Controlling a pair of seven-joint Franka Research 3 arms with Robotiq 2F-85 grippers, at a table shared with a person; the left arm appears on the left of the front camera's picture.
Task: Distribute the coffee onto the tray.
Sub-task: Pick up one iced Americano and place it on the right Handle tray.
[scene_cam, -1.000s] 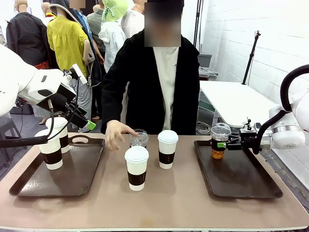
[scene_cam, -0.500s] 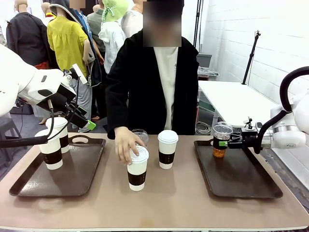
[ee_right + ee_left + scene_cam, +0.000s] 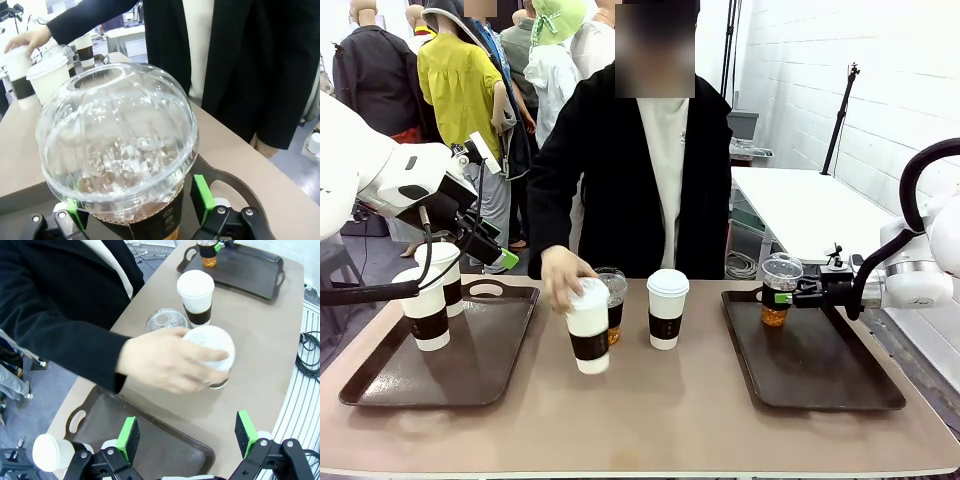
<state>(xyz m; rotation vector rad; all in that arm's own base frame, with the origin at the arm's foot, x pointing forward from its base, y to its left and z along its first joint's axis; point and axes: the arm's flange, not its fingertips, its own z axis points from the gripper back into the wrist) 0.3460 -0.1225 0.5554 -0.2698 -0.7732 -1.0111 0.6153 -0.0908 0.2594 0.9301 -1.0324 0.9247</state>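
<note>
Four white paper cups and two clear iced cups sit on a brown table (image 3: 670, 425) that carries two dark trays. Each paper cup has a white lid and a dark brown sleeve; each iced cup has a clear dome lid over amber-brown coffee.

Nearest, on the left tray (image 3: 485, 370), stand two of the paper cups, the front cup (image 3: 425, 310) just before the back cup (image 3: 446, 272), close together at the tray's left end. Over that tray the left gripper (image 3: 186, 432) hangs with its jaws spread wide; nothing lies between its green pads.

At mid-table the person's hand (image 3: 563, 275) grasps the tilted cup (image 3: 588, 330) around its lid; whether its base touches the table I cannot tell. Just behind it stands the middle iced cup (image 3: 616, 290), partly hidden. To its right the upright cup (image 3: 667, 308) stands alone on the bare table.

On the right tray (image 3: 825, 375), at its far left corner by the handle, the tray iced cup (image 3: 778, 288) stands upright; it wears a dark sleeve, and ice shows under its dome. The right gripper (image 3: 137, 202) has a finger on either side of it. One green pad stands a little off the cup's wall, so the claw sits loosely around the cup, not clamped on it.

Beyond the table stands the person (image 3: 620, 170) in a black jacket over a white top.
</note>
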